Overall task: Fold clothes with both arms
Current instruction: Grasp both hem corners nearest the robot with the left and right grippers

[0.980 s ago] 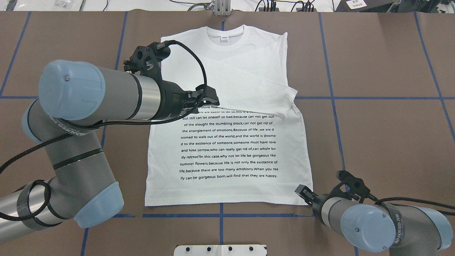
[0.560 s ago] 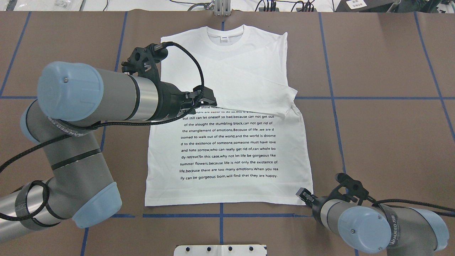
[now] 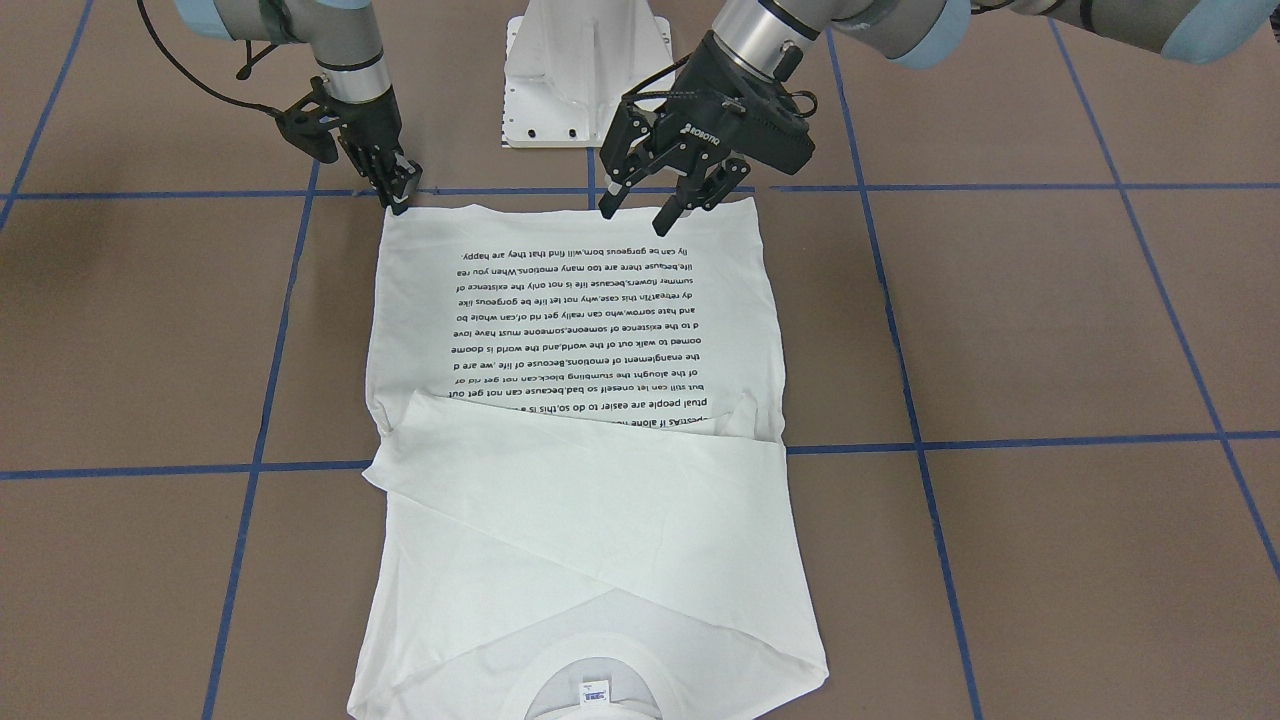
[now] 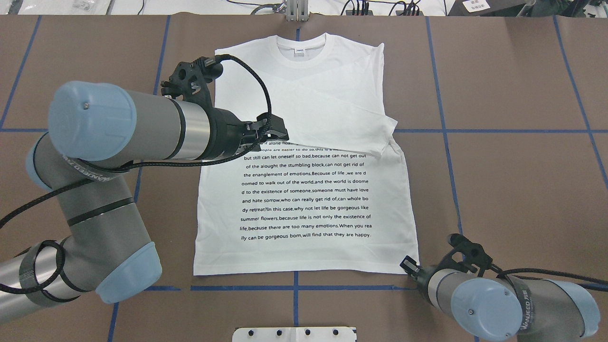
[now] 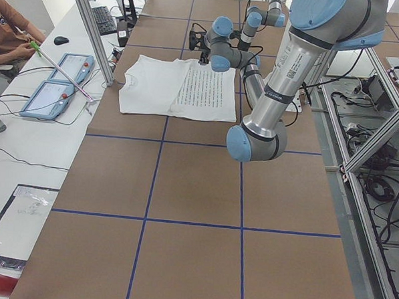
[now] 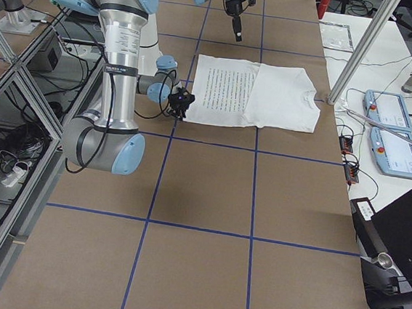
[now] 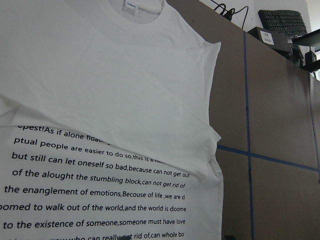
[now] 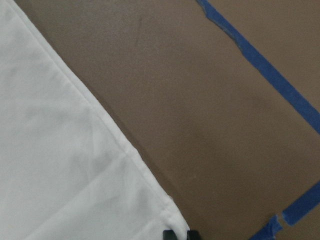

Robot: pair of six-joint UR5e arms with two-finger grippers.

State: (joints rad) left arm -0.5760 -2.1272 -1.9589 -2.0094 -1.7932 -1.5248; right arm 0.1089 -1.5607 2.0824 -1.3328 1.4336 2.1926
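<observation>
**Surface and room.** The counter (image 4: 513, 190) is covered in a brown sheet divided into large squares by blue tape (image 4: 441, 85). The white pedestal base (image 3: 580, 70) stands at the robot's edge. In the side views a white desk (image 5: 26, 134) runs along the far side. It holds two light-blue control tablets (image 5: 59, 85), a keyboard (image 5: 99, 17) and loose cables. An operator (image 5: 8, 29) in an orange-brown top sits there. Aluminium frame posts (image 5: 92, 30) rise beside the desk.

**Task item.** The T-shirt (image 4: 308, 199) lies flat at mid-counter with the print upward, the collar (image 4: 304, 45) away from the robot and the hem towards it. Both sleeves are folded across the chest.

**Writing.** We read "ROBOTIQ" on the left gripper (image 3: 637, 218) and "WANJEED" on the right arm (image 4: 503, 299). The legible shirt lines include "of the alought the stumbling block,can not get rid of". The last line ends "will find that they are happy." The neck label (image 3: 596, 692) carries blue print too small to read.

**Grippers.** The left gripper hangs above the shirt at the top of the print, clear of the cloth, with its jaws spread apart. The right gripper (image 3: 402, 200) sits at the hem corner on the robot's right. Its jaws are drawn together, and the tips meet the cloth's corner. We cannot confirm that fabric is pinched between them.
</observation>
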